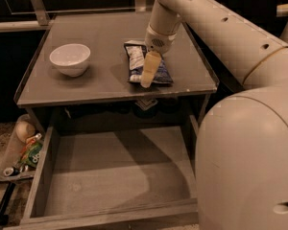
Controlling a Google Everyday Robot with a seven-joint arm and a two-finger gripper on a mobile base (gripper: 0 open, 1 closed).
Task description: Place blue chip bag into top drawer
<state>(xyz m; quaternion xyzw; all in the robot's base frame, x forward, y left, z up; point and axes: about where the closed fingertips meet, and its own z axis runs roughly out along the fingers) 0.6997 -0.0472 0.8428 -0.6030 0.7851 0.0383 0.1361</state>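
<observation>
The blue chip bag (134,61) lies flat on the grey tabletop (96,32), right of centre, dark blue with white panels. My gripper (148,75) hangs from the arm directly over the bag, its pale fingers (149,68) pointing down at the bag's near right part. The top drawer (115,174) stands pulled out below the tabletop, wide and shallow, with nothing in it.
A white bowl (70,59) sits on the tabletop's left side. A tray of small items (21,150) lies on the floor left of the drawer. The robot's large pale body (249,157) fills the right side. A rail (38,6) runs behind the table.
</observation>
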